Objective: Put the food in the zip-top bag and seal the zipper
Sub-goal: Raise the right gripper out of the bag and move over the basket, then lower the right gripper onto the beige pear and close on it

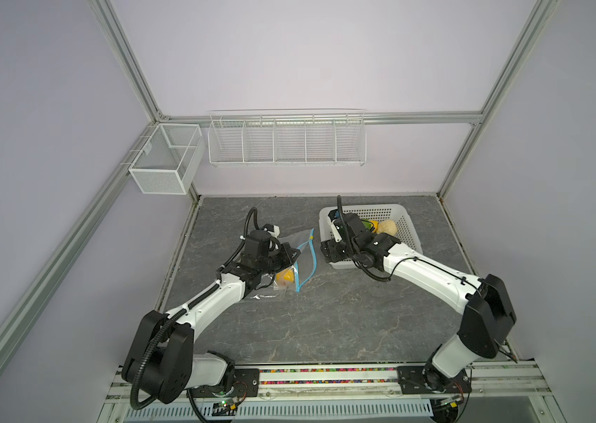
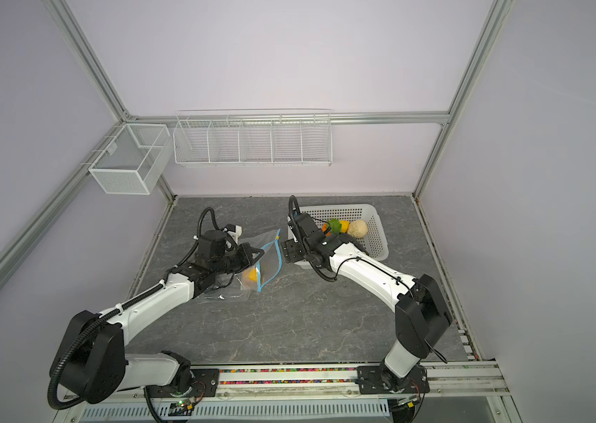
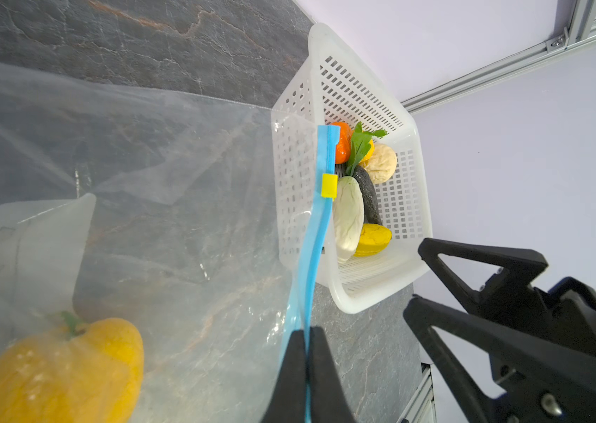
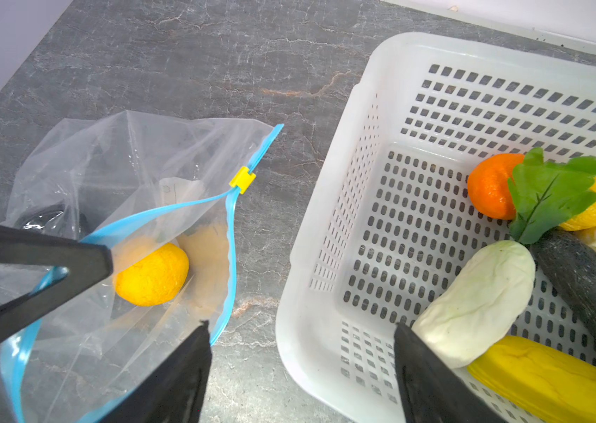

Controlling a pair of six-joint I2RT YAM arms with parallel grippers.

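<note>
L hand point(image 3: 306, 334) pinching zipper point(image 3: 317, 234) | yellow fruit point(image 3: 62, 370) in bag point(image 3: 179, 190) | basket point(image 3: 344, 73) beyond

Crinkly, glossy clear plastic bag point(image 4: 124, 154)

Lilac walls point(image 1: 289, 55) and wire racks point(image 1: 287, 146) back a grey marbled tabletop point(image 1: 325, 322).

Left arm point(image 1: 212, 296) and right arm point(image 1: 424, 271) share one build: white shells between bulky black joint housings. Each stands on a black screwed plate on the rail point(image 1: 329, 377). Black ribbed hose point(image 1: 247, 223) loops beside the rail and again far from it, and white ties point(image 1: 187, 307) bind it. The right gripper point(image 4: 302, 326) has black triangular fingers point(image 3: 490, 340) with cut-outs and a silver screw point(image 3: 549, 403).
</note>
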